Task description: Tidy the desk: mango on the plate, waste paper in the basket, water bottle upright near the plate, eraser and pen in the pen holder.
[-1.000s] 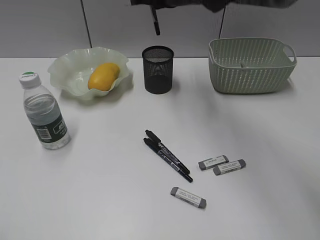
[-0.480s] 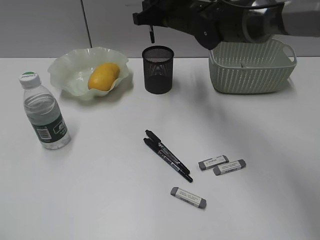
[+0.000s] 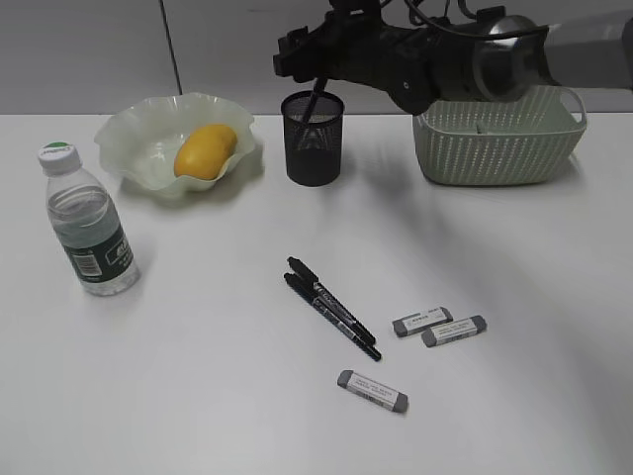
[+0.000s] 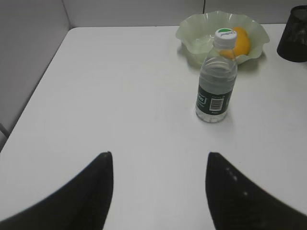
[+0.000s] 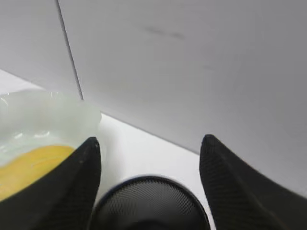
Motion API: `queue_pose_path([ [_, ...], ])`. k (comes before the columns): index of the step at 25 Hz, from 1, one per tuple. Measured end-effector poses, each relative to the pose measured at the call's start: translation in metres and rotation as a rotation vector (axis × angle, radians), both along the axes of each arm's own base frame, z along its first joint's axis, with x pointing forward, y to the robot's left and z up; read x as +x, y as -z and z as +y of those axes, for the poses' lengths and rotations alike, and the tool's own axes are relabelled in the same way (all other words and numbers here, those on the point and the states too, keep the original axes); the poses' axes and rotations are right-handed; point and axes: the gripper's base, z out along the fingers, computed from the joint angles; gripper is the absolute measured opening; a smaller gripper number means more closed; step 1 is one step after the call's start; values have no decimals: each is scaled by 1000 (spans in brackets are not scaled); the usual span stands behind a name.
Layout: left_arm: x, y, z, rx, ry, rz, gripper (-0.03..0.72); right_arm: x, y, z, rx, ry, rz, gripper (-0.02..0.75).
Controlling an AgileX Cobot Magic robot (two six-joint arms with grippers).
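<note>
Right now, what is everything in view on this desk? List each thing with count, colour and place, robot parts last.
Desk: one, white, under everything.
Plate: one, pale green, wavy rim, back left.
Mango: one, yellow-orange, in the plate.
Water bottle: one, clear with dark green label, upright, front-left of the plate.
Pen holder: one, black mesh, back centre; a dark pen leans inside.
Basket: one, pale green, back right.
Pens: two, black, side by side, centre.
Erasers: three, grey, right of the pens.
Right gripper: black, open above the pen holder.
Left gripper: black, open, empty, over the desk's left side.
</note>
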Motion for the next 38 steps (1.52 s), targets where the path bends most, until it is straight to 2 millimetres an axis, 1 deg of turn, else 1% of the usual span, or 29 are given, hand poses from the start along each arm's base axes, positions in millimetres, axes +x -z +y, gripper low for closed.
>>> queue_pose_path([
  [2, 0, 0, 0, 0, 0, 0, 454, -4, -5, -6, -63, 33, 90, 521],
  [3, 0, 0, 0, 0, 0, 0, 454, -7, -13, -10, -87, 54, 135, 524],
  [5, 0, 0, 0, 0, 0, 0, 454, -18, -35, -20, -163, 96, 229, 529],
  [7, 0, 0, 0, 0, 0, 0, 454, -34, -67, -33, -245, 121, 287, 530],
  [8, 0, 0, 0, 0, 0, 0, 454, -44, -77, -40, -293, 128, 331, 530],
  [10, 0, 0, 0, 0, 0, 0, 454, -71, -100, -55, -362, 117, 407, 523],
  [12, 0, 0, 0, 0, 0, 0, 454, -104, -108, -71, -410, 99, 509, 515],
  [13, 0, 0, 0, 0, 0, 0, 454, -124, -111, -80, -422, 89, 551, 512],
  [14, 0, 0, 0, 0, 0, 0, 454, -146, -113, -91, -430, 84, 596, 510],
  [15, 0, 0, 0, 0, 0, 0, 454, -167, -110, -101, -445, 81, 645, 510],
  [16, 0, 0, 0, 0, 0, 0, 454, -189, -116, -113, -444, 80, 660, 510],
  [17, 0, 0, 0, 0, 0, 0, 454, -213, -117, -125, -447, 79, 676, 510],
  [18, 0, 0, 0, 0, 0, 0, 454, -236, -116, -137, -453, 79, 692, 510],
  [19, 0, 0, 0, 0, 0, 0, 454, -255, -114, -147, -459, 80, 704, 510],
  [21, 0, 0, 0, 0, 0, 0, 454, -295, -106, -169, -459, 89, 724, 509],
  [22, 0, 0, 0, 0, 0, 0, 454, -312, -99, -178, -460, 93, 739, 509],
  [26, 0, 0, 0, 0, 0, 0, 454, -375, -94, -212, -387, 102, 657, 509],
  [29, 0, 0, 0, 0, 0, 0, 454, -410, -89, -231, -328, 104, 563, 509],
  [32, 0, 0, 0, 2, -1, 0, 454, -440, -93, -247, -229, 103, 397, 507],
  [35, 2, 0, 0, 3, -2, 12, 454, -461, -97, -259, -160, 110, 264, 502],
  [38, 14, -1, 0, -8, 4, 80, 454, -471, -97, -265, -125, 117, 200, 498],
])
